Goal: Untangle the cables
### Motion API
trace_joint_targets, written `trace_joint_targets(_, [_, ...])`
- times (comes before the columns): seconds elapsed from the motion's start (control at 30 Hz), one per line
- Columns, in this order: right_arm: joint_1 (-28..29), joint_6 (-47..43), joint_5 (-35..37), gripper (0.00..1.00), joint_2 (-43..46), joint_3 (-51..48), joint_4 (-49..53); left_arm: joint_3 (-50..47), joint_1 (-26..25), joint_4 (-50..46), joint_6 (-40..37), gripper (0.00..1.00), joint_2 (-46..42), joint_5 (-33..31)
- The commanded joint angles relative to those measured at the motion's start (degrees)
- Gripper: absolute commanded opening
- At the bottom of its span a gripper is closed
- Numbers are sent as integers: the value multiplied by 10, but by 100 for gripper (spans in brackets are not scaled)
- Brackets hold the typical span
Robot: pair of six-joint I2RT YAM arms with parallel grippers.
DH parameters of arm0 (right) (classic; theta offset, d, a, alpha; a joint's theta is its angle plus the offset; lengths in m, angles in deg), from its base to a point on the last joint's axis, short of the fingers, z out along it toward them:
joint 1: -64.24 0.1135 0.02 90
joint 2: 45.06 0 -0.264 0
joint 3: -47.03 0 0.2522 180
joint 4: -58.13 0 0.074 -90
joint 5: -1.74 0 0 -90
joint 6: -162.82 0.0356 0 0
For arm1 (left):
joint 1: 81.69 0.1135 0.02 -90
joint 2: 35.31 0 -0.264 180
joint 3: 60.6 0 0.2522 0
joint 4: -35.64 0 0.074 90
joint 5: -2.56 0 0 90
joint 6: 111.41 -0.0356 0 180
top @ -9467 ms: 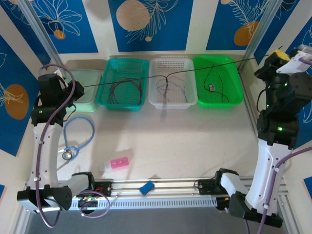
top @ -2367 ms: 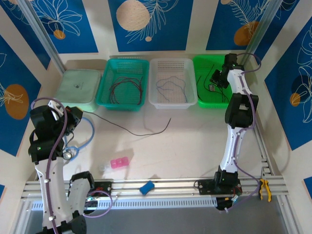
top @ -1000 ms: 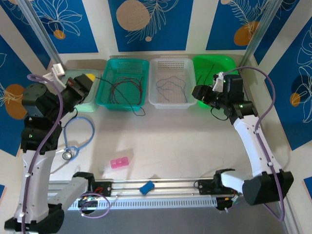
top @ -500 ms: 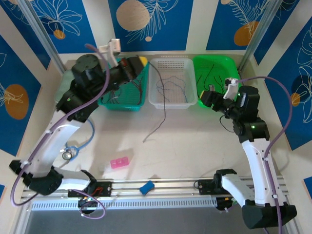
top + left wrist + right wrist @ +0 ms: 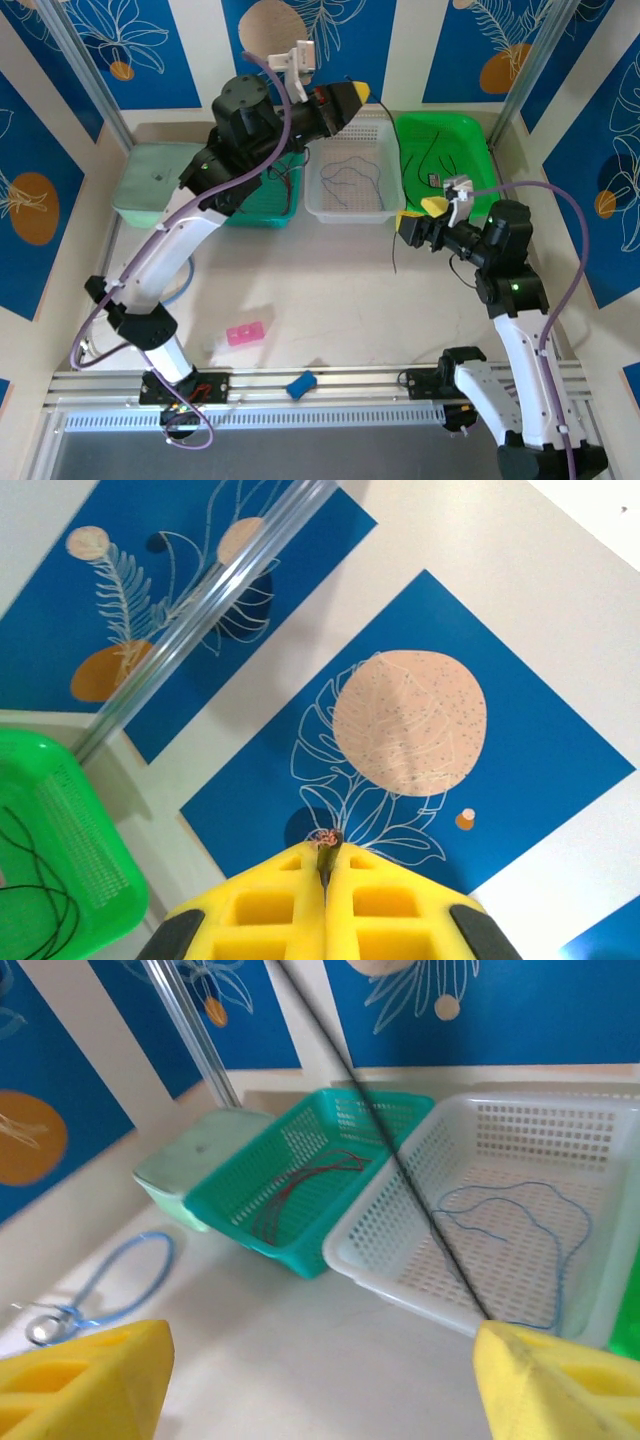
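Aloft, left gripper [image 5: 357,94] with black cable [image 5: 398,1165]

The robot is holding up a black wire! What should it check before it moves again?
1. Are the left fingers shut on the black cable? Ok: its end is pinched at their tips.
2. Are the right fingers open? Ok: they are wide apart, and the cable crosses between them without being gripped.
3. Is the black cable free of the other cables? Cannot tell: it hangs in front of the white basket.
4. Is the grey-blue cable inside the white basket? Ok.
5. Are the red cables inside the teal basket? Ok.
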Motion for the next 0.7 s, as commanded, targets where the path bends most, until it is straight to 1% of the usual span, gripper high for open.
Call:
trace_joint_targets(0.0, [22,-101,78,83,-35,-9,-52,55,-22,19,-1,0,37,-4])
trace_joint_targets(0.1, [41,-163,139,86,-87,7,-89,93,-44,3,-10,0,64,-8])
trace_joint_targets(0.17, [35,-165,192,86,-118,18,-126,101,-54,-4,-15,0,72,-11])
trace_joint_targets(0.23, [18,-159,208,86,-144,35,-151,101,-58,-8,-15,0,74,-15])
trace_joint_targets(0.37, [-28,-120,172,83,-171,57,-176,101,-59,-6,-20,0,72,-25])
trace_joint_targets(0.43, [-48,-116,141,80,-177,58,-181,102,-59,0,-26,0,69,-38])
trace_joint_targets(0.5, [-59,-121,135,78,-180,55,-182,109,-59,4,-32,0,69,-49])
trace_joint_targets(0.57, [-64,-125,121,74,-180,52,-186,121,-58,8,-34,0,73,-50])
trace_joint_targets(0.67, [-72,-110,108,65,-183,47,-191,138,-58,5,-34,0,81,-48])
